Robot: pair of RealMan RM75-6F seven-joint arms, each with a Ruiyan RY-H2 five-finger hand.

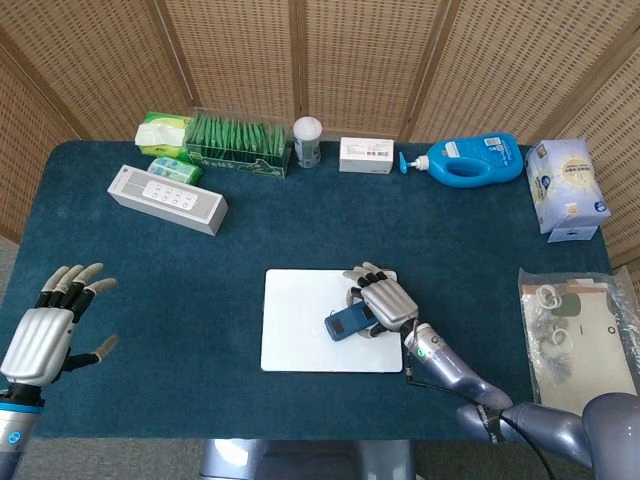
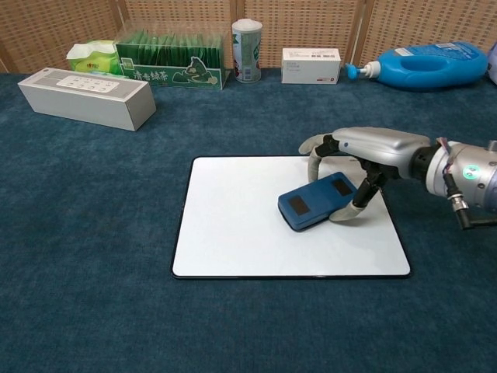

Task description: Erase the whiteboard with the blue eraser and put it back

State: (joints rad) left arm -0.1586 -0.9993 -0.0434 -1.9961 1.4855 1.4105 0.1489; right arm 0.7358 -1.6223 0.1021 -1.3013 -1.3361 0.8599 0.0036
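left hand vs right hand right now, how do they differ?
The left hand holds nothing, fingers spread; the right hand grips the blue eraser. Left hangs by the table's near-left edge; right is over the whiteboard. Both share silver backs.

The right hand [image 2: 365, 151] presses the blue eraser [image 2: 317, 201] on the whiteboard [image 2: 233, 225].

1 whiteboard [image 1: 300, 335], 1 eraser [image 1: 349, 321], 2 hands [image 1: 385, 305] [image 1: 45, 335], 1 blue bottle [image 1: 470, 160]
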